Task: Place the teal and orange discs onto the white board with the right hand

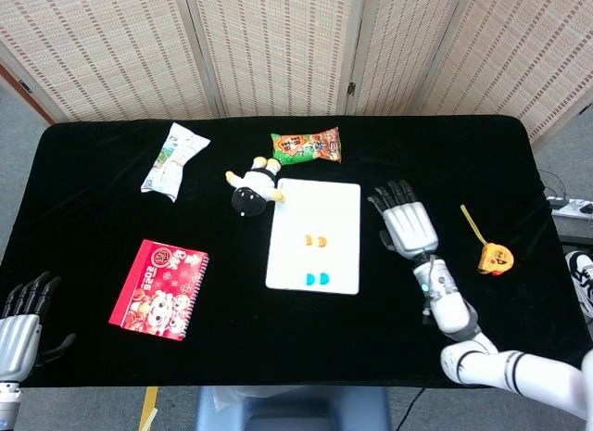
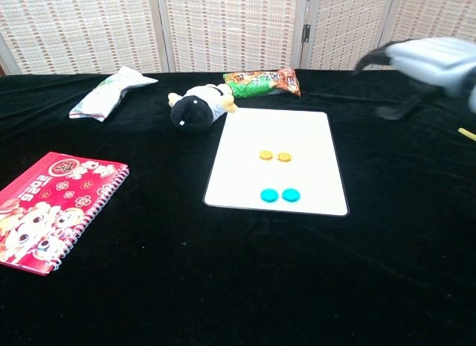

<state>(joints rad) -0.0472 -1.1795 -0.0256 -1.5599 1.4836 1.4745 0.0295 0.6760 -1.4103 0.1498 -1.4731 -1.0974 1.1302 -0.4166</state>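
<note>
Two orange discs (image 1: 315, 238) and two teal discs (image 1: 316, 278) lie on the white board (image 1: 338, 209) at the centre of my black tabletop (image 1: 93, 227), the orange pair side by side near the board's middle and the teal pair side by side toward its 6 o'clock edge. Each pair sits close together; whether the discs touch I cannot tell.

My right robot hand (image 1: 405, 221) hangs off the board at its 3 o'clock side, fingers spread apart and holding nothing; in the chest view it is a blurred shape at the top right. My left robot hand (image 1: 20, 315) hangs over the tabletop's 8 o'clock corner, fingers apart and empty.

Just off the board's 11 o'clock corner lies a black-and-white plush toy (image 1: 253, 187), touching or nearly touching the board's edge. A green and orange snack packet (image 1: 307, 145) sits just beyond the board at 12 o'clock. A white snack bag (image 1: 172, 160) lies well apart at 10 o'clock, a red spiral notebook (image 1: 159, 289) at 8 o'clock, and a yellow tape measure (image 1: 494, 255) with its strip pulled out at 3 o'clock, past my right robot hand.
</note>
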